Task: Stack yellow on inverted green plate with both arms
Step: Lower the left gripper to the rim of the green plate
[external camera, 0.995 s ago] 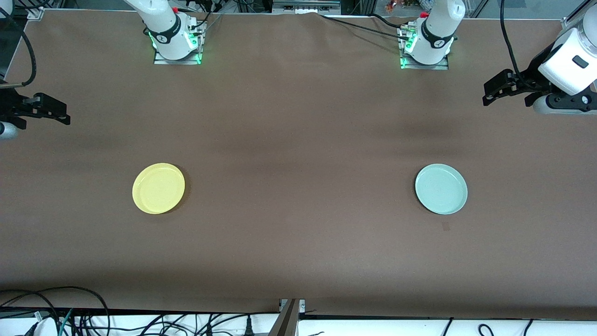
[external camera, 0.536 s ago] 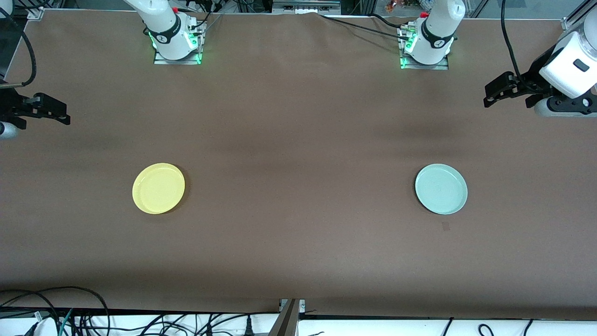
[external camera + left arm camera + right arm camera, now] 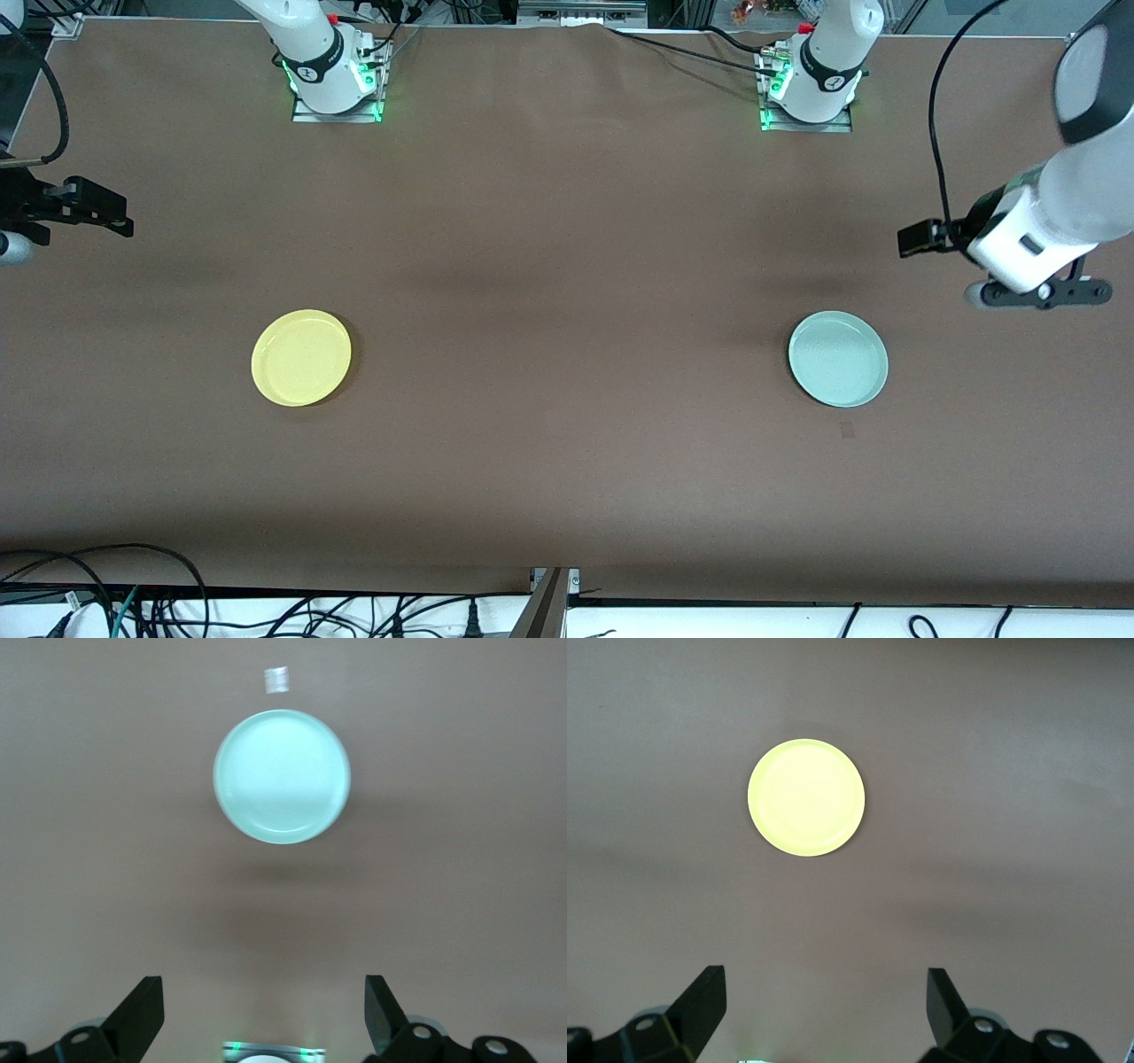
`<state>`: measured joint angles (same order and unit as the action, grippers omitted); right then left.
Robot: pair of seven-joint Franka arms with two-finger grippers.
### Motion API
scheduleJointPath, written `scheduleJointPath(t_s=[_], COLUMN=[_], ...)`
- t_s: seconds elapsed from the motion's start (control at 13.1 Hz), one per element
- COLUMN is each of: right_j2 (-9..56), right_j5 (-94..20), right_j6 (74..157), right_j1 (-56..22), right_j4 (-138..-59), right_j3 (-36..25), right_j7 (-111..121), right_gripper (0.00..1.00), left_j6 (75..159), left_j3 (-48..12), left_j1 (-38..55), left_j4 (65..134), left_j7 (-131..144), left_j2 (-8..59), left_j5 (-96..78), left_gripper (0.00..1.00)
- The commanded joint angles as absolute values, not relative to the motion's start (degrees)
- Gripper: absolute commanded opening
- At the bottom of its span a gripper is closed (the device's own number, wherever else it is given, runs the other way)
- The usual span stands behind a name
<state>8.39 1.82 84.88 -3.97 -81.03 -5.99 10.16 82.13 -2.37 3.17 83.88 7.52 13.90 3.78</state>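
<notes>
The yellow (image 3: pixel 301 357) plate lies flat on the brown table toward the right arm's end, and it also shows in the right wrist view (image 3: pixel 806 797). The green plate (image 3: pixel 838 358) lies flat, rim up, toward the left arm's end, apart from everything (image 3: pixel 282 777). My left gripper (image 3: pixel 920 239) hangs over bare table between the green plate and its arm's end of the table, open and empty (image 3: pixel 264 992). My right gripper (image 3: pixel 97 211) waits open over the table's edge at its own end, with nothing between its fingers (image 3: pixel 824 983).
The brown table cover (image 3: pixel 567 266) is bare between the two plates. A small pale mark (image 3: pixel 846 430) sits on the cover just nearer the front camera than the green plate. Both arm bases (image 3: pixel 337 80) stand along the table's back edge. Cables (image 3: pixel 133 602) hang below the front edge.
The left arm has swung down and inward, bringing its gripper lower and closer to the green plate. The right arm and both plates have not moved.
</notes>
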Motion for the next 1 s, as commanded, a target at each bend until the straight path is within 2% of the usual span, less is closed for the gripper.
scheduleJointPath(t_s=[0.0,0.23,0.31,0.61,0.84,0.92], right_j2=[8.2,8.3,8.5,8.6,9.5,9.6], right_j5=[1.6,1.6,1.6,1.5,1.5,1.5], right_j6=[84.1,84.2,84.6,84.8,84.4,84.4], right_j1=[-3.8,-3.6,-3.5,-3.6,-3.6,-3.7], right_j4=[-80.4,-80.4,-80.4,-80.5,-80.6,-80.9], right_j3=[-5.8,-5.9,-5.9,-5.9,-5.9,-5.9], right_j7=[9.8,9.8,9.9,9.8,9.8,9.7], right_gripper=[1.0,1.0,1.0,1.0,1.0,1.0], left_j6=[80.9,85.8,89.6,115.7,126.9,133.2], left_j3=[-2.4,-2.2,-2.6,-2.8,-2.8,-2.8], left_j1=[3.4,-3.3,-5.9,-7.6,-9.0,-9.6], left_j4=[80.2,82.0,85.9,105.5,114.3,118.8], left_j7=[7.1,-2.7,-5.0,-6.0,-6.0,-5.9], left_j2=[22.1,25.8,26.3,25.8,24.4,23.6], left_j5=[8.4,8.2,7.7,6.1,6.1,6.1], left_gripper=[1.0,1.0,1.0,1.0,1.0,1.0])
